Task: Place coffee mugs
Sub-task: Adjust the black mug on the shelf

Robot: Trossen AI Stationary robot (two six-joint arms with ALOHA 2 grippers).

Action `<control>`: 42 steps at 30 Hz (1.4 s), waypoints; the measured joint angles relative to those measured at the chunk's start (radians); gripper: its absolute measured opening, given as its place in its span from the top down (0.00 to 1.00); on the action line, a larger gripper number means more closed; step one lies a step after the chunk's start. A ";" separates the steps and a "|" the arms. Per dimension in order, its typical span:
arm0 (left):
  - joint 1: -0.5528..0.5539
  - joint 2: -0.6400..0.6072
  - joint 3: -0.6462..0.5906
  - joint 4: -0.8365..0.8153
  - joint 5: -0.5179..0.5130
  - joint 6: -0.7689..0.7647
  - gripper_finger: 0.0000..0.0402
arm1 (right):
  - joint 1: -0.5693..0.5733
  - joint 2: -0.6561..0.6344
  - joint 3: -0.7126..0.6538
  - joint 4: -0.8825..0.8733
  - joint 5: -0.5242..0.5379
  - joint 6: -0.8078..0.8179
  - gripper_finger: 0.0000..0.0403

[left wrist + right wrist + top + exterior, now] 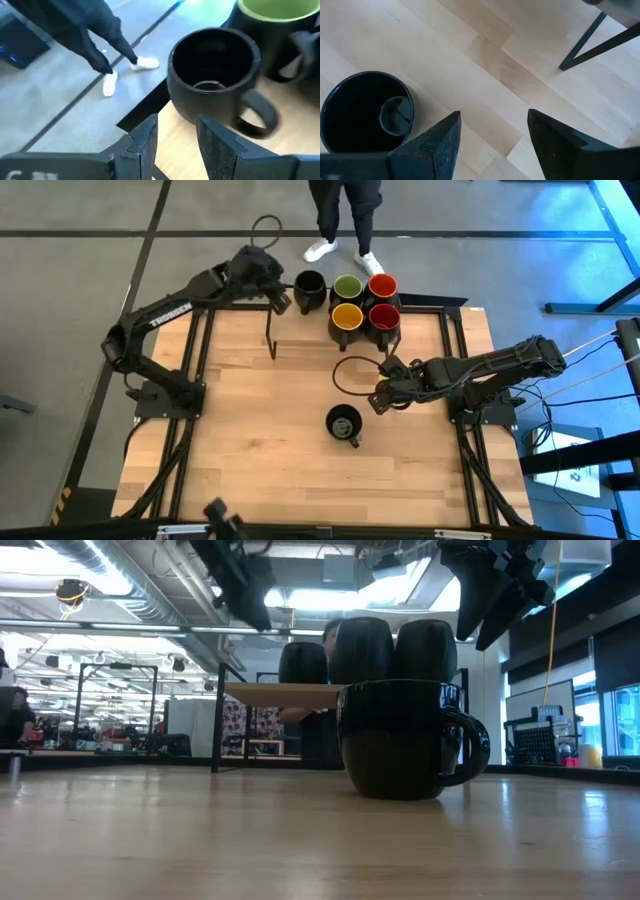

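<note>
Five black mugs stand on a raised wooden shelf [420, 315] at the table's far edge: a black-inside mug [310, 286], a green one [347, 285], a yellow one [347, 315] and two red ones [382, 285] [384, 317]. A sixth, black-inside mug [344, 423] stands upright on the table. My left gripper [284, 300] is open, just left of the shelf's black-inside mug [212, 75], touching nothing. My right gripper [379, 398] hovers open to the right of and slightly beyond the table mug [365, 112]; its fingers [440, 140] are apart over bare wood.
The shelf stands on thin black legs [272, 330] above the tabletop [285, 693]. A black cable loop [350, 375] lies between the shelf and the right gripper. A person's legs and white shoes [320, 250] are just beyond the far edge. Bare wood lies to the left and near.
</note>
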 joint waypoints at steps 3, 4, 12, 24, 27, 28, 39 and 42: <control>0.062 0.040 -0.001 0.034 0.061 0.021 0.68 | 0.000 0.000 0.000 0.000 0.000 0.000 0.46; 0.076 0.054 -0.001 0.045 0.078 0.025 0.68 | 0.000 0.000 0.000 0.000 0.000 0.000 0.46; 0.100 0.128 -0.001 0.088 0.150 0.067 0.68 | 0.000 0.000 0.000 0.000 0.000 0.000 0.46; 0.096 0.132 -0.001 0.115 0.227 0.063 0.68 | 0.000 0.000 0.000 0.000 0.000 0.000 0.46; 0.096 0.132 -0.001 0.114 0.234 0.064 0.68 | 0.000 0.000 0.000 0.000 0.000 0.000 0.46; 0.096 0.132 -0.001 0.111 0.232 0.065 0.68 | 0.000 0.000 0.000 0.000 0.000 0.000 0.46; 0.099 0.127 -0.002 0.002 0.187 0.075 0.68 | 0.000 0.000 0.000 0.011 0.000 0.000 0.46; 0.087 0.096 -0.003 -0.020 0.198 0.069 0.68 | 0.000 0.000 0.000 0.011 0.000 0.000 0.46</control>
